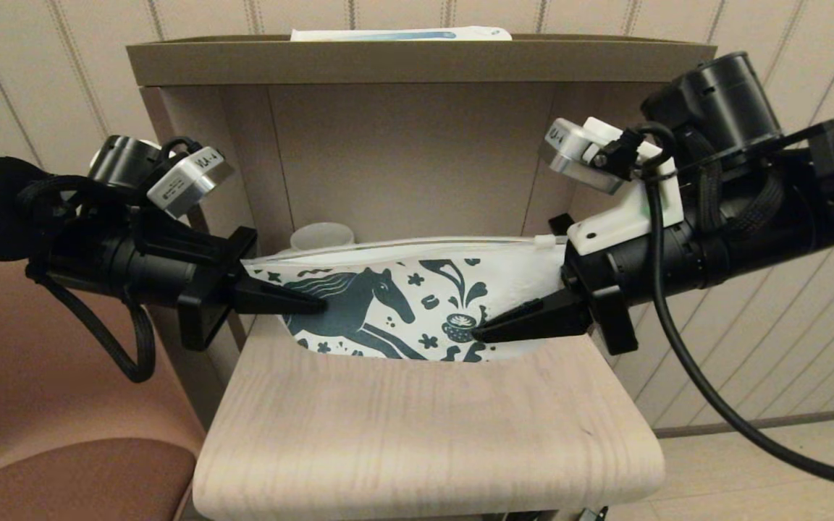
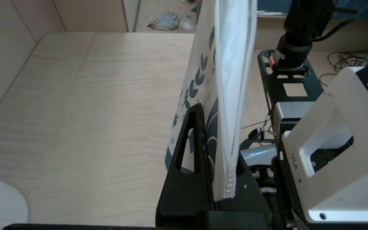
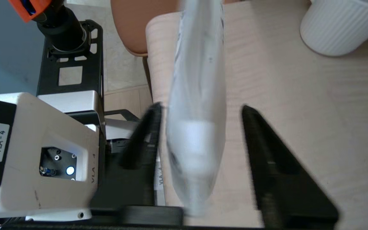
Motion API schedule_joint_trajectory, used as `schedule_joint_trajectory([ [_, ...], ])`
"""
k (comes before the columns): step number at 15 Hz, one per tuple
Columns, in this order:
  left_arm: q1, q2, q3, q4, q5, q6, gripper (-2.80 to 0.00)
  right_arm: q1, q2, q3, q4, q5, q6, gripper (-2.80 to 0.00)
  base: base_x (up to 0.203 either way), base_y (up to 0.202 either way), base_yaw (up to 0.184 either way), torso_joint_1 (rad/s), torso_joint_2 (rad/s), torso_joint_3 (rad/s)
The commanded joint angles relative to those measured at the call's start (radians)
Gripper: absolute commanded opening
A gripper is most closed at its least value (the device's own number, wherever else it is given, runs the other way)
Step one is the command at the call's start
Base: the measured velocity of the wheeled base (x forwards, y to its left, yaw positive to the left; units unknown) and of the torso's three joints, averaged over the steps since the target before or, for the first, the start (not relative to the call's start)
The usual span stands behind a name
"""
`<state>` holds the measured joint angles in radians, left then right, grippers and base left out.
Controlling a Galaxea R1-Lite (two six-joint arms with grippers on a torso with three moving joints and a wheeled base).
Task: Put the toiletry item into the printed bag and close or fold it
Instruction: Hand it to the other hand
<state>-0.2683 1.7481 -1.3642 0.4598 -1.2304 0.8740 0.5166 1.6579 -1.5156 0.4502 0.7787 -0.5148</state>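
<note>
The printed bag (image 1: pixel 402 297), white with a dark teal horse, stands upright on edge above the wooden shelf board (image 1: pixel 424 434), zip strip on top. My left gripper (image 1: pixel 316 304) is shut on the bag's left end; in the left wrist view the bag (image 2: pixel 232 80) is pinched between the black fingers of that gripper (image 2: pixel 216 127). My right gripper (image 1: pixel 482 333) is at the bag's right end. In the right wrist view this gripper (image 3: pixel 200 107) is open, its fingers wide apart on either side of the bag (image 3: pixel 200 64) without pressing it. The toiletry tube is hidden.
A white ribbed mug (image 1: pixel 321 235) (image 3: pixel 340 25) stands behind the bag at the back left of the alcove. A long white-and-blue box (image 1: pixel 401 33) lies on the top shelf. The alcove's side walls are close to both arms. A brown chair (image 1: pixel 62 434) is at the left.
</note>
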Motion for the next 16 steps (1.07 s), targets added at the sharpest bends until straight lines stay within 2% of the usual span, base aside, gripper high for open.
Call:
schedule_joint_trajectory([
  [1, 0.000, -0.001, 0.002, 0.002, -0.008, 0.005, -2.80, 0.006, 0.002, -0.006, 0.002, 0.004, -0.002, -2.80, 0.000, 0.000, 0.000, 0.000, 0.00, 0.000],
  [9, -0.001, 0.001, 0.020, 0.000, -0.008, 0.012, -2.80, 0.007, -0.007, 0.014, 0.001, 0.007, -0.002, -2.80, 0.000, 0.000, 0.000, 0.000, 0.00, 0.000],
  [14, 0.000, -0.003, 0.029, 0.001, -0.009, 0.039, -2.80, 0.006, -0.013, 0.020, 0.001, 0.005, -0.001, -2.80, 0.000, 0.000, 0.000, 0.000, 0.00, 0.000],
  [15, -0.001, -0.008, 0.031, 0.002, -0.009, 0.039, 0.00, 0.006, -0.015, 0.020, 0.001, 0.005, -0.001, -2.80, 0.000, 0.000, 0.000, 0.000, 0.00, 0.000],
  [16, 0.000, -0.012, 0.027, 0.004, -0.009, 0.036, 0.00, 0.006, -0.015, 0.018, 0.001, 0.005, -0.001, -2.80, 0.000, 0.000, 0.000, 0.000, 0.00, 0.000],
])
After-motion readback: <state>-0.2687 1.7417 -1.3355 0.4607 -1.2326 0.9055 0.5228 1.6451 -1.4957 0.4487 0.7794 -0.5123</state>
